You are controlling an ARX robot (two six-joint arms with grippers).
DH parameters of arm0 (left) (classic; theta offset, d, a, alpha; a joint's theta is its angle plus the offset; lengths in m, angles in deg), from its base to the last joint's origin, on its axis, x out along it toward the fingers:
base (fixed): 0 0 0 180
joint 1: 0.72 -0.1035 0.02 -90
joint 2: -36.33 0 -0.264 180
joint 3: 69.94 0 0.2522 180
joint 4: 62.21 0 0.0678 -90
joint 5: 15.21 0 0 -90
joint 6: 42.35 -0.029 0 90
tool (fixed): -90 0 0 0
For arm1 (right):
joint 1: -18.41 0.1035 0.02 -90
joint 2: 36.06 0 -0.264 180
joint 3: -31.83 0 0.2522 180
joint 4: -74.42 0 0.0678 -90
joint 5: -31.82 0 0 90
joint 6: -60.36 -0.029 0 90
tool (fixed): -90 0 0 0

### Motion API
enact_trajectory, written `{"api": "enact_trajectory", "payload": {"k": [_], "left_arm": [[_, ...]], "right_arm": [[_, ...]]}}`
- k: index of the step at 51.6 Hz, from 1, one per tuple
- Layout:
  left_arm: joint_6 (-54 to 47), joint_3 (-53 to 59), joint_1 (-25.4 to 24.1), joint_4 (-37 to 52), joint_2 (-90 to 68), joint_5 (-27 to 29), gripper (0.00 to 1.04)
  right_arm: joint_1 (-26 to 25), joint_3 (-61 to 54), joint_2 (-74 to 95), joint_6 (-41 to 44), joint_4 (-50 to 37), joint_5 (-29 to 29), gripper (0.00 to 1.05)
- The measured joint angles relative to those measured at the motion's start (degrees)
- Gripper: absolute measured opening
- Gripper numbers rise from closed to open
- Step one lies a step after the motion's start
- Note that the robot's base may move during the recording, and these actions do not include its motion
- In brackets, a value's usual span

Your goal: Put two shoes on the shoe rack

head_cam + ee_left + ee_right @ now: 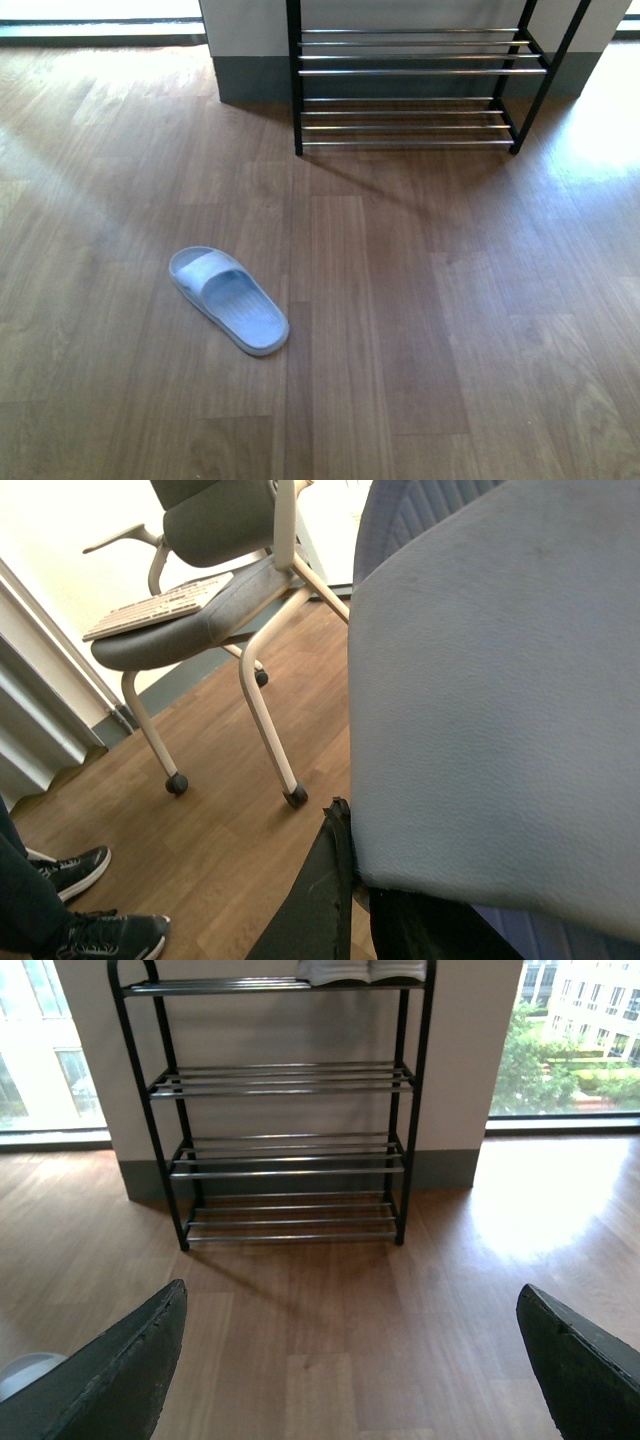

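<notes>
One shoe [230, 300], a pale blue slide sandal, lies on the wood floor left of centre, heel toward me. The other shoe [490, 700] fills the left wrist view as a broad blue-grey surface, with my left gripper [352, 865] shut on its edge; one black finger [318, 900] shows beside it. The shoe rack [415, 72] stands against the far wall, its lower chrome rods bare. My right gripper [355, 1360] is open above the floor, facing the shoe rack [290, 1080], nothing between its fingers [120, 1380]. Neither arm shows in the front view.
Pale soles [360, 970] rest on the rack's top tier. A wheeled chair [215, 620] with a keyboard [160, 605] on its seat stands to the left arm's side, and a person's black sneakers [90, 920] are near it. Windows flank the wall.
</notes>
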Motion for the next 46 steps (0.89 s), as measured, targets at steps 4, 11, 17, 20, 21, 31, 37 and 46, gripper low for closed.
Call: {"api": "enact_trajectory", "payload": {"k": [4,11,17,20,21,31,37,46], "left_arm": [[0.0,0.0,0.0,0.0,0.0,0.0,0.02],[0.0,0.0,0.0,0.0,0.1,0.0,0.02],[-0.1,0.0,0.0,0.0,0.0,0.0,0.02],[-0.1,0.0,0.0,0.0,0.1,0.0,0.02],[-0.1,0.0,0.0,0.0,0.0,0.0,0.02],[-0.1,0.0,0.0,0.0,0.0,0.1,0.02],[-0.2,0.0,0.0,0.0,0.0,0.1,0.02],[-0.2,0.0,0.0,0.0,0.0,0.0,0.02]], "right_arm": [[0.0,0.0,0.0,0.0,0.0,0.0,0.96],[0.0,0.0,0.0,0.0,0.0,-0.2,0.96],[0.0,0.0,0.0,0.0,0.0,-0.2,0.96],[0.0,0.0,0.0,0.0,0.0,-0.1,0.96],[0.0,0.0,0.0,0.0,0.0,-0.2,0.96],[-3.2,0.0,2.4,3.4,-2.0,-12.3,0.96],[-1.7,0.0,21.3,6.1,-20.7,-10.2,0.96],[4.9,3.9,63.9,8.9,-53.0,-0.4,0.96]]}}
